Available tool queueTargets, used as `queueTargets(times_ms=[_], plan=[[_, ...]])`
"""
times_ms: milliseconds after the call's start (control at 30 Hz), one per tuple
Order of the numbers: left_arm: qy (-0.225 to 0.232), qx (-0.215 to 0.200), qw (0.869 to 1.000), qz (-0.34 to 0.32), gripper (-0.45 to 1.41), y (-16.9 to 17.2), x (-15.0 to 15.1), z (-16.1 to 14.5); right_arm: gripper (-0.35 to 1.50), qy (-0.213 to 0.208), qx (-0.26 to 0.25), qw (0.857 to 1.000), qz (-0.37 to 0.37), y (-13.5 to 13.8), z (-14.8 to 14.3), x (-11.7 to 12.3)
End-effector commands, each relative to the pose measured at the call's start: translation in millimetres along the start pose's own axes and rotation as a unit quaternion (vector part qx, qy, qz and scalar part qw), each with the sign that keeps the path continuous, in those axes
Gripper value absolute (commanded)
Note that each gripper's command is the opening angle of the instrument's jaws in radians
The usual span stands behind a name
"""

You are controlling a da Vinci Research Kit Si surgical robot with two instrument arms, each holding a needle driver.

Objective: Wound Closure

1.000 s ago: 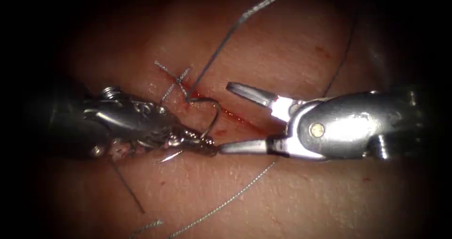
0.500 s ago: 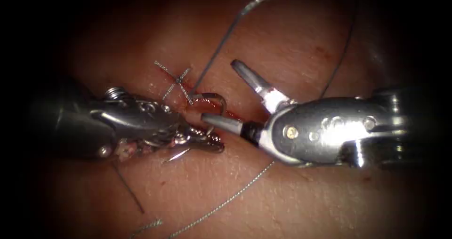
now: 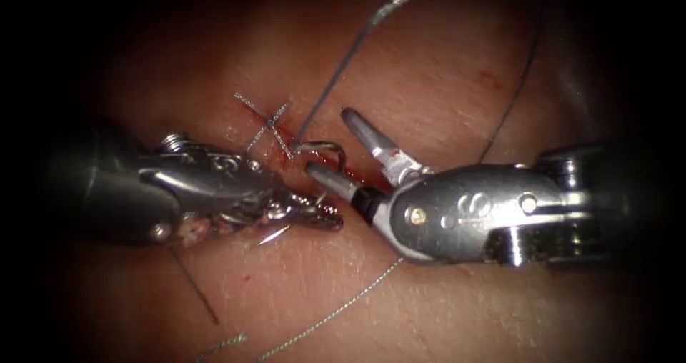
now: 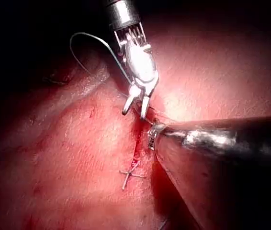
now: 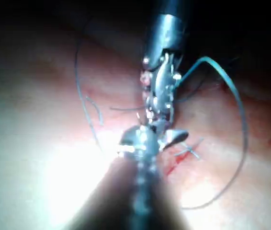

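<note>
Needle (image 3: 325, 148) gripped by left end effector (image 3: 314, 216); right end effector (image 3: 325, 141) open astride it.

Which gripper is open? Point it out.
The right arm's silver gripper, entering from the endoscope view's right, is open, jaws spread around the curved steel needle. The left gripper is clamped on the needle.
</note>
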Motion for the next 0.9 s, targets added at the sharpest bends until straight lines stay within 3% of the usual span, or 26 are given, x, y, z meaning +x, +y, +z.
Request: queueTargets(times_ms=[33, 67, 100, 367, 433, 467, 500, 567, 633, 667, 767, 900], plan=[[-0.001, -0.001, 1.000, -0.003, -0.45, 0.1, -0.3, 0.7, -0.11, 0.002, 0.008, 1.000, 0.014, -0.7, 0.5, -0.4], [-0.001, -0.001, 1.000, -0.003, -0.45, 0.1, -0.3, 0.7, -0.11, 0.002, 0.008, 1.000, 0.014, -0.7, 0.5, -0.4], [0.000, -0.001, 1.000, 0.006, -0.45, 0.1, -0.3, 0.8, -0.35, 0.008, 0.015, 0.999, 0.030, -0.6, 0.4, -0.2], [0.006, 0.016, 0.998, 0.054, -0.45, 0.0, -0.3, 0.8, -0.35, 0.020, 0.025, 0.998, 0.050, -0.2, -0.1, -0.2], [0.007, 0.024, 0.994, 0.107, 0.27, -0.3, 0.0, 0.8, -0.35, 0.021, 0.028, 0.998, 0.050, 0.5, -0.2, -0.6], [0.009, 0.029, 0.993, 0.118, 0.39, -0.5, 0.1, 0.7, -0.35, 0.021, 0.028, 0.998, 0.050, 0.8, -0.2, -0.7], [0.009, 0.029, 0.993, 0.118, 0.39, -0.5, 0.1, 0.7, -0.35, 0.021, 0.028, 0.998, 0.050, 0.8, -0.2, -0.7], [0.011, 0.030, 0.992, 0.126, 0.76, -0.8, 0.5, 0.3, -0.35, 0.023, 0.030, 0.998, 0.051, 1.8, -0.2, -1.1], [0.011, 0.030, 0.992, 0.125, 0.83, -0.8, 0.6, 0.1, -0.35, 0.025, 0.034, 0.998, 0.051, 2.2, -0.1, -1.3], [0.014, 0.031, 0.992, 0.122, 1.08, -0.9, 0.9, -0.4, -0.35, 0.037, 0.040, 0.997, 0.053, 3.3, 0.4, -1.7], [0.014, 0.030, 0.992, 0.119, 1.15, -0.8, 0.9, -1.1, -0.35, 0.057, 0.049, 0.996, 0.039, 4.5, 1.5, -2.4], [0.013, 0.032, 0.991, 0.131, 1.10, -0.8, -0.2, -1.4, -0.35, 0.088, 0.067, 0.994, -0.015, 5.8, 3.0, -3.3]])
